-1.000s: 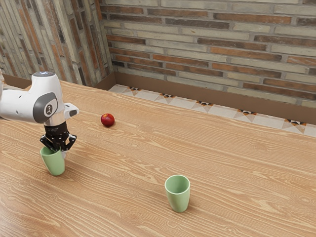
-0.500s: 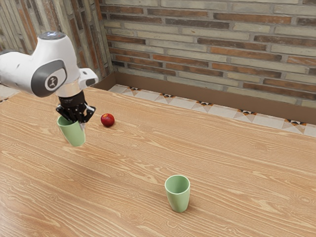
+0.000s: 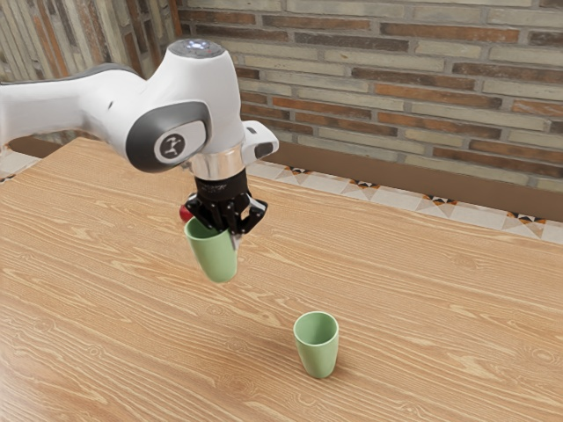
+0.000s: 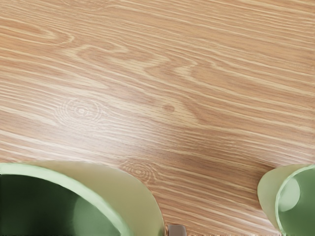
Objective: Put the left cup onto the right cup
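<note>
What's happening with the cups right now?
The Franka arm's gripper is shut on the rim of one green cup and holds it in the air above the wooden table, tilted a little. The second green cup stands upright on the table, lower down and toward the exterior view's right of the held one. The two cups are apart; the stacking is not yet done.

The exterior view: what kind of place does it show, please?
Probably a room or patio rendered in simulation: brick walls, a patterned tile floor, and a wooden table over which the gripper holds a green cup.
</note>
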You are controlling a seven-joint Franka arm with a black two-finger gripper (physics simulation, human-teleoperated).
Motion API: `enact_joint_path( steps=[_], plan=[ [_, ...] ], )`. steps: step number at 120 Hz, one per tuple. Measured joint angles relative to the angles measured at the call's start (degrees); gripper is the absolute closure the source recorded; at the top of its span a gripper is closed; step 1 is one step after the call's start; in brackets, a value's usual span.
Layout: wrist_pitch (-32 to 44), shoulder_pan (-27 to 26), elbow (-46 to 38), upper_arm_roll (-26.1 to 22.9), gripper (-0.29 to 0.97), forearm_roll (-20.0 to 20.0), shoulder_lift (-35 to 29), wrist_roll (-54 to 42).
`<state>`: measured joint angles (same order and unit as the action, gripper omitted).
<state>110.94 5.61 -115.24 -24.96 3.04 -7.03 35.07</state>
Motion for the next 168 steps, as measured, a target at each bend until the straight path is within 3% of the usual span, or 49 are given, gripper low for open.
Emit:
enact_joint_path(
  steps=[19, 48, 91, 125, 168],
  plan=[
    [-2.91, -1.07, 5.96, -3.29, 0.79, 0.39, 4.79, 5.79],
    [-7.87, -6.63, 13.79, -3.92, 0.79, 2.04, 12.05, 14.27],
    [-13.04, -9.62, 25.10, -3.87, 0.79, 8.54, 23.57, 23.79],
    [-12.40, -10.49, 27.75, -3.93, 0.79, 9.77, 28.13, 28.32],
    [-8.79, -10.95, 26.84, -4.05, 0.79, 9.47, 29.26, 33.26]
  ],
)
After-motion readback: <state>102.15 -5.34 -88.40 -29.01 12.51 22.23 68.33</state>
